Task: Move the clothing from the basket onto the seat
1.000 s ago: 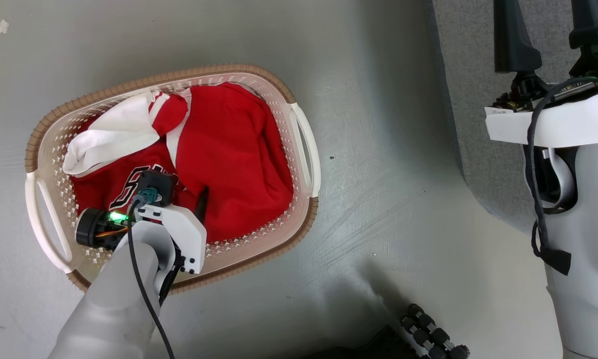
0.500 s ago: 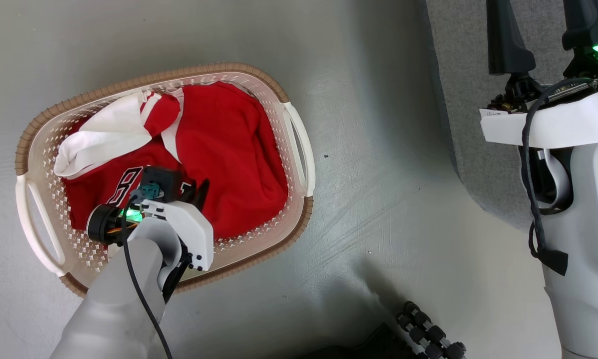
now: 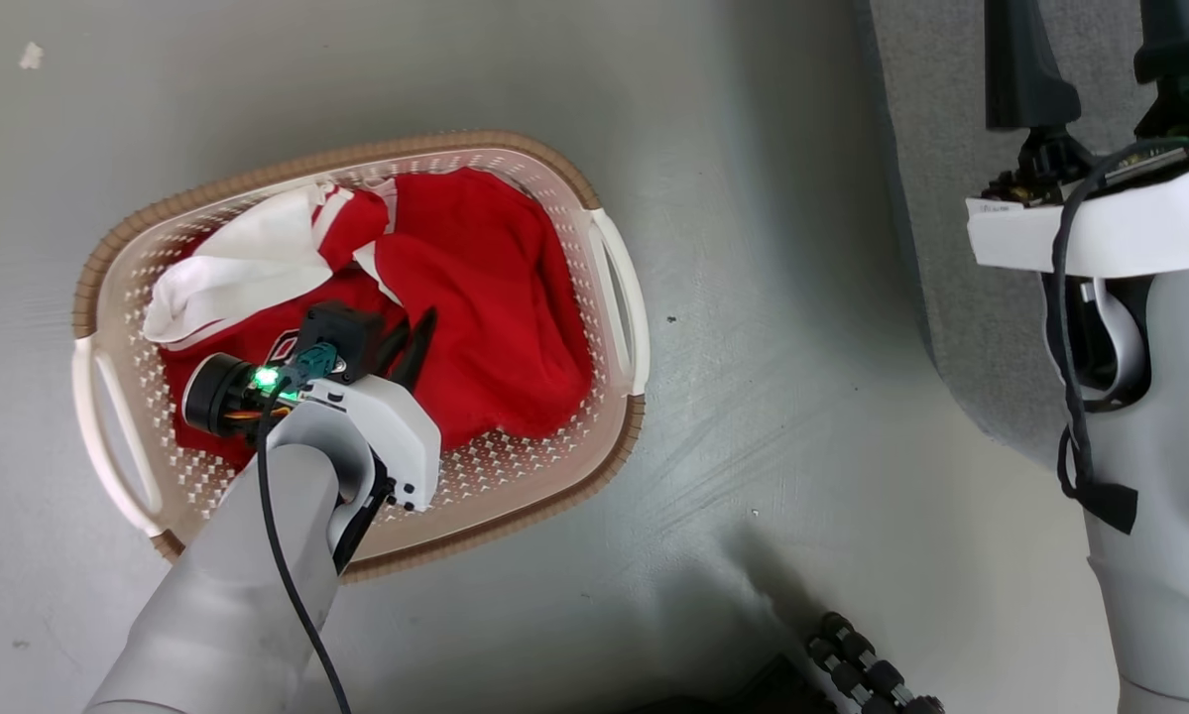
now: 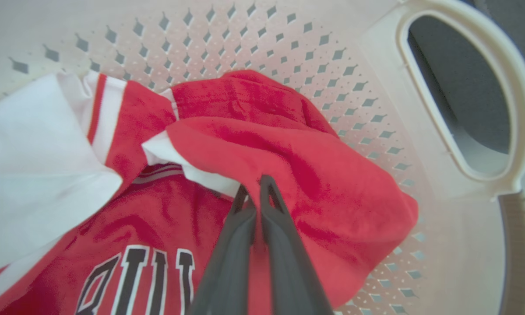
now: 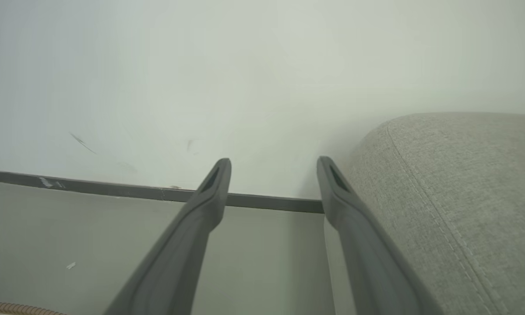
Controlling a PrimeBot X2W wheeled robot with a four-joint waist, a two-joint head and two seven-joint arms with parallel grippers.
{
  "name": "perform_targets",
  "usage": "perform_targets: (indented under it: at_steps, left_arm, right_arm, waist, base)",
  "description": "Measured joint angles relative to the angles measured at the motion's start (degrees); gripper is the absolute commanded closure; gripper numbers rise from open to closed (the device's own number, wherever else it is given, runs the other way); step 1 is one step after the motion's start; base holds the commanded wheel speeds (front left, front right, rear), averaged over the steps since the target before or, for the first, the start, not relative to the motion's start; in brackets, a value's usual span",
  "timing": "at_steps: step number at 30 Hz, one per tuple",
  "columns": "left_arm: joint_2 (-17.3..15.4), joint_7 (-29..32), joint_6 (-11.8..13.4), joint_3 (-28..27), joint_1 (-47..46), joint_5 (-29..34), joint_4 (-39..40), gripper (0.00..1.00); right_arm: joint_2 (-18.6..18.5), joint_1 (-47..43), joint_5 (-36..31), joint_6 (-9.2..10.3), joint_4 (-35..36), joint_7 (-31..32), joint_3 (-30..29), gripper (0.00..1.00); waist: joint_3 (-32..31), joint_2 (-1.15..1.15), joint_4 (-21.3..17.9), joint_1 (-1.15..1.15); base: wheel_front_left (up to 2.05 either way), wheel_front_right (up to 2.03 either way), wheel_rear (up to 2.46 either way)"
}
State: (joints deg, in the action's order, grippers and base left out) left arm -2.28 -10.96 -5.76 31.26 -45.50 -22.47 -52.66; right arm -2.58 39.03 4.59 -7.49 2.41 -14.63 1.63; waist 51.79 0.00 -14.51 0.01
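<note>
The left jaws pinch a fold of the plain red clothing [image 4: 297,175], which lies in the basket [image 3: 356,151] at 9 o'clock, probably gathering cloth for a lift. The right jaws, spread and empty, hang beside the seat [image 3: 951,119] at 2 o'clock.

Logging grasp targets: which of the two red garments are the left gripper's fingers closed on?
The plain red garment, not the lettered one; the left gripper pinches its folded edge.
</note>
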Motion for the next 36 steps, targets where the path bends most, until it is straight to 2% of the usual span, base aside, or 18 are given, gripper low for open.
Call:
perform_targets:
  at_steps: [7, 21, 27, 36]
  left_arm:
    - [-1.32, -1.97, 0.11, 0.26, 0.01, 1.15, 2.05, 1.00]
    - [-3.69, -3.27, 2.68, -3.71, 0.48, 0.98, 10.34, 1.00]
    - [-4.17, -3.33, 2.87, -6.06, 2.55, 0.36, 16.77, 1.00]
    - [-6.55, -3.35, 3.20, -9.01, 5.77, 0.90, 26.58, 1.00]
  right_arm:
    - [-0.03, 0.36, -0.13, 0.00, -1.03, 0.00, 0.80, 0.00]
    - [-0.30, 0.18, -0.65, 0.00, -3.01, 0.00, 1.66, 0.00]
    - [-0.35, -0.41, -0.35, 0.00, -4.20, 0.00, 2.59, 0.00]
    - [-0.51, -3.47, -0.56, 0.00, -5.58, 0.00, 2.60, 0.00]
  waist:
    - [-1.39, 0.00, 1.60, 0.00]
    - [-5.99, 0.00, 5.18, 0.00]
    - [-8.79, 0.00, 6.80, 0.00]
    - [-13.93, 0.00, 8.99, 0.00]
  base:
    - [0.00, 0.00, 0.00]
    - [0.00, 0.00, 0.00]
    - [0.00, 0.00, 0.00]
    - [0.00, 0.00, 0.00]
